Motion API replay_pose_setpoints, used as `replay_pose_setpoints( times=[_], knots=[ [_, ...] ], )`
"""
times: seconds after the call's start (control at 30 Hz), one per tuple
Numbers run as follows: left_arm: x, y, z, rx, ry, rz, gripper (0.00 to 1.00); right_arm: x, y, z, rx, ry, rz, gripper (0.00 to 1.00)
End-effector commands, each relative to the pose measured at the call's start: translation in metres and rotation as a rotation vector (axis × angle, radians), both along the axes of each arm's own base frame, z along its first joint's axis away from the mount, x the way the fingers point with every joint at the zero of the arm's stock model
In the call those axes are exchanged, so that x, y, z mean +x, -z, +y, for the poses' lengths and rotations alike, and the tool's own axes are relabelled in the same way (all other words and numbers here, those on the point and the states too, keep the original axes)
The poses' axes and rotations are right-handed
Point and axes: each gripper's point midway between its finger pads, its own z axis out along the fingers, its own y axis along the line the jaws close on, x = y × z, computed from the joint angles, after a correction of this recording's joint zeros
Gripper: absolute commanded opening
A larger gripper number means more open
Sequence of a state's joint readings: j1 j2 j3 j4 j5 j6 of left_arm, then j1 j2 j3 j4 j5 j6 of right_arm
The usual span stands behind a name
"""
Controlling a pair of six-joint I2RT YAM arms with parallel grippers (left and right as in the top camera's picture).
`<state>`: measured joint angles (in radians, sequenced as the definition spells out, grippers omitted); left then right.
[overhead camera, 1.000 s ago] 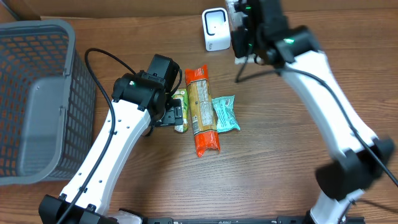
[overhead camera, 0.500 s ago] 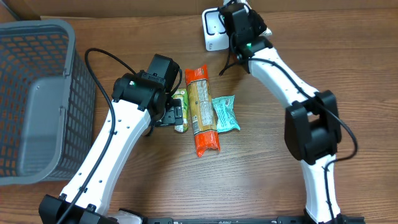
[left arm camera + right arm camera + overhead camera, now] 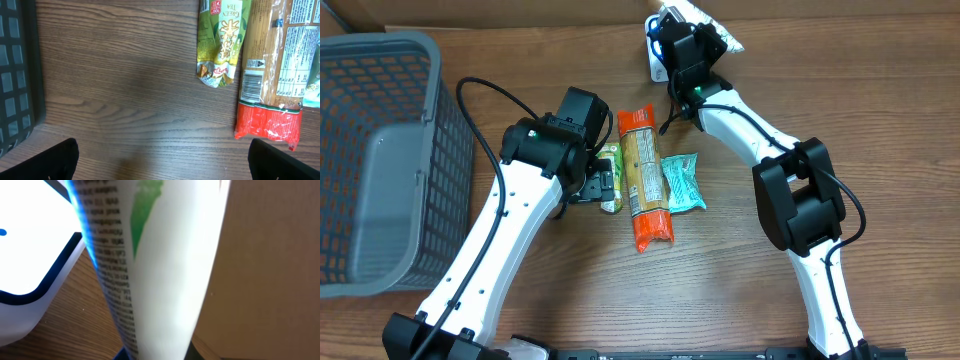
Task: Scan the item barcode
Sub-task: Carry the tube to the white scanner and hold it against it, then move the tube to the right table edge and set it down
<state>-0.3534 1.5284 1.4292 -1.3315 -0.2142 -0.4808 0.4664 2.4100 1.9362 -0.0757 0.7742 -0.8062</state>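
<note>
My right gripper is at the back of the table, shut on a white packet with green print and small black text. In the right wrist view the packet fills the frame and hides the fingers; no barcode shows on it. The white scanner with its dark blue edge stands just left of the packet, and in the overhead view the scanner is mostly hidden under the gripper. My left gripper hangs open over bare wood, near a green tea packet.
An orange pasta packet with a barcode label lies beside the green tea packet and a teal packet. A grey mesh basket stands at the left. A cardboard wall runs along the back edge.
The right arm has swung left and folded in, bringing the white packet over to the scanner. The left arm and the packets on the table have not moved.
</note>
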Motion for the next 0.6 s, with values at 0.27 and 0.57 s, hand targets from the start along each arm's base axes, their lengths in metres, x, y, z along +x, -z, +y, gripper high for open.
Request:
replay_pose_setpoints(
  times=[0.27, 0.57],
  knots=[
    [0.001, 0.001, 0.002, 0.010, -0.022, -0.003, 1.00, -0.003, -0.014, -0.005, 0.006, 0.051, -0.030, 0.04],
    [0.001, 0.001, 0.002, 0.010, -0.022, -0.003, 0.99, -0.022, -0.035, -0.008, 0.162, 0.104, -0.020, 0.04]
  ],
)
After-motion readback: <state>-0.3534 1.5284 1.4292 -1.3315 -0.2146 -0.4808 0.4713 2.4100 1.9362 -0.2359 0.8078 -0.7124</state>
